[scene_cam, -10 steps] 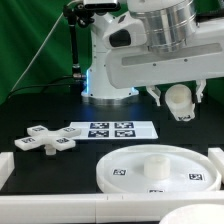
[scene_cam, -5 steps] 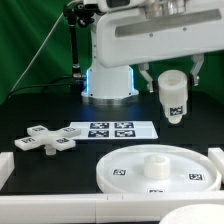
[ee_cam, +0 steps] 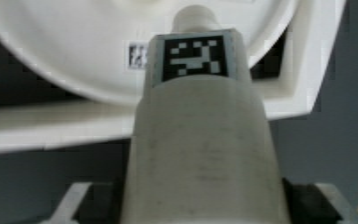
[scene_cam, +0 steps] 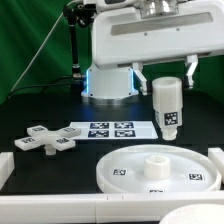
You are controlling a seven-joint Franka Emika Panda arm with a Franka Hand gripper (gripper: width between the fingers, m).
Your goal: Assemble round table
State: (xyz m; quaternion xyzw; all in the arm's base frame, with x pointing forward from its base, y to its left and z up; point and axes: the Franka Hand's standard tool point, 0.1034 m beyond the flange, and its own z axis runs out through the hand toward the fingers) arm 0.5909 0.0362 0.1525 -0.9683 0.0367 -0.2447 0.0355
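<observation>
My gripper (scene_cam: 167, 72) is shut on the white cylindrical leg (scene_cam: 167, 106), which hangs upright with a tag near its lower end, above and a little to the exterior view's right of the round rimmed disc (scene_cam: 120, 172). The disc lies on the table with a raised hub (scene_cam: 156, 163) at its centre. The cross-shaped piece (scene_cam: 42, 140) lies at the exterior view's left. In the wrist view the leg (ee_cam: 197, 130) fills the middle, my gripper (ee_cam: 194, 200) holds its near end, and the disc (ee_cam: 87, 55) shows beyond its tip.
The marker board (scene_cam: 110, 130) lies between the cross-shaped piece and the leg. A white wall (scene_cam: 90, 213) runs along the front edge, with white blocks at both ends (scene_cam: 215, 160). The robot base (scene_cam: 108, 85) stands behind.
The leg has swung from tilted to upright in my gripper as the gripper rose a little, moving slightly to the exterior view's left. The disc and cross-shaped piece have not moved.
</observation>
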